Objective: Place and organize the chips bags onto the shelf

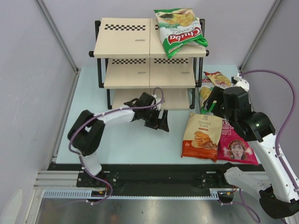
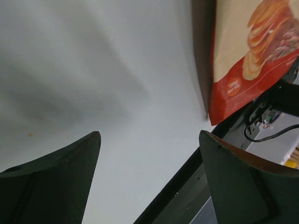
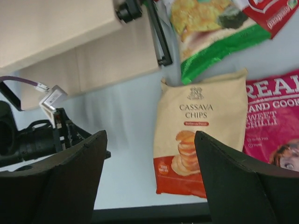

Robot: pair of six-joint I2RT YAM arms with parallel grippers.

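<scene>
Condition of both arms: unloaded. The left pincer (image 2: 149,172) stood with its fingers spread wide and nothing between them, low over the bare worktop (image 2: 84,70). The orange cassava bag (image 2: 252,51) lay just off its right finger, not touching it. The right pincer (image 3: 149,179) was likewise spread and empty, hanging above that same cassava bag. The magenta bag (image 3: 275,121) lay to its right, and the loose green-and-white bag (image 3: 210,28) and the red-and-white bag (image 3: 268,11) lay ahead of it. The shelf (image 1: 122,41) stood ahead of both pincers. The shelved green-and-white bag (image 1: 180,29) lay on its top tier and appeared to overhang the front edge. Four bags were not yet shelved.

Hazards, as judged from this state:

- Collision. Both pincers were close to the cassava bag; if both closed in together, fingers or wrists could strike.
- Slip. The bags were glossy and air-filled. A pinch on the flat face would likely slide off, and an edge seam looked the safer hold.
- Crushing. Excess closing force could break the chips or burst a bag.
- Drag. The cassava and magenta bags lay edge to edge, so lifting one could shift the other.
- Snagging. A bag carried upright could catch on a board or frame tube at the lower tiers.
- Knock-off. An arm brushing the overhanging bag could tip it from the top tier.
</scene>
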